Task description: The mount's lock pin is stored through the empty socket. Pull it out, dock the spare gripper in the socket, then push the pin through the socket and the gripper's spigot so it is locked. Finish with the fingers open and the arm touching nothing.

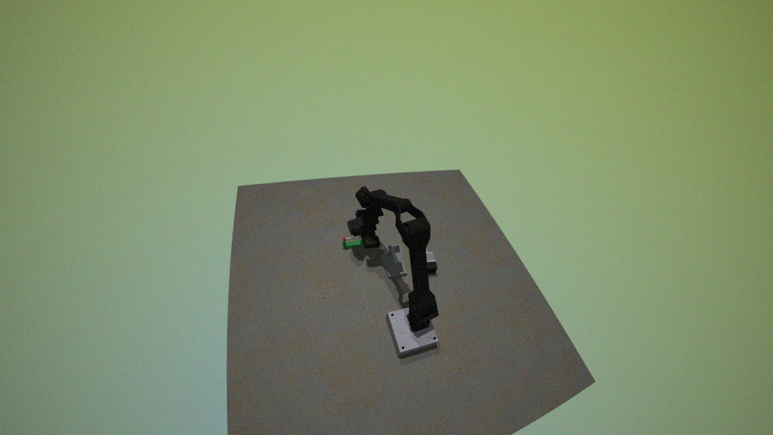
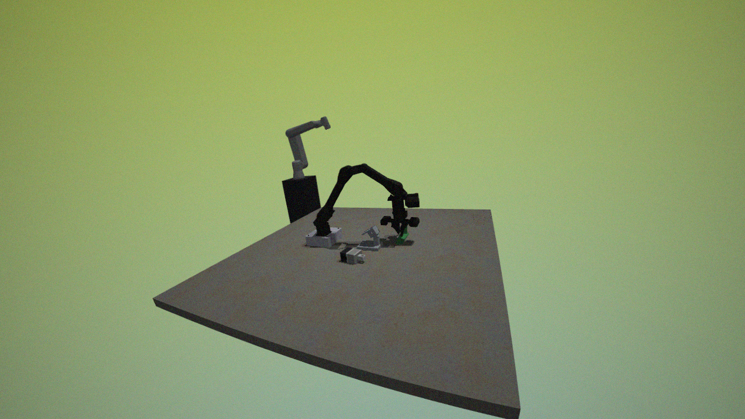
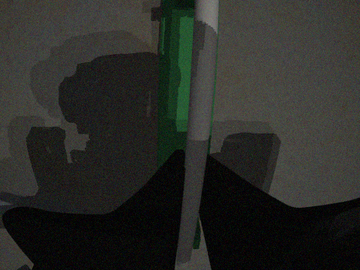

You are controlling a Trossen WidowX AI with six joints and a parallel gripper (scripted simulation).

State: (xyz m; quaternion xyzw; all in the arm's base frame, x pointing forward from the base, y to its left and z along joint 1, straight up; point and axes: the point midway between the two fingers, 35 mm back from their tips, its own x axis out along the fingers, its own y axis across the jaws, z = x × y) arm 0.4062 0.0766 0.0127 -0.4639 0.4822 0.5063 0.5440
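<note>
My gripper (image 1: pixel 369 244) (image 2: pixel 400 234) (image 3: pixel 187 157) is shut on the lock pin (image 1: pixel 354 238) (image 3: pixel 204 94), a long grey rod with a red end on the left in the top view. The pin runs lengthwise over a green cradle (image 1: pixel 352 244) (image 2: pixel 402 239) (image 3: pixel 184 75) on the table; I cannot tell whether they touch. The pin is out of the socket. The grey mount (image 1: pixel 397 274) (image 2: pixel 368 248), with its tilted socket, stands between the cradle and the arm's base, with no gripper docked in it. The spare gripper (image 1: pixel 430 257) (image 2: pixel 355 255), white and black, lies beside the mount, partly hidden by my arm in the top view.
My arm's pale base plate (image 1: pixel 407 338) (image 2: pixel 318 240) stands on the brown-grey table (image 1: pixel 302 324) (image 2: pixel 417 312). A second grey arm (image 2: pixel 299 151) stands on a black pedestal (image 2: pixel 301 198) past the table's far edge. Shadows of my arm fall across the mount and around the cradle.
</note>
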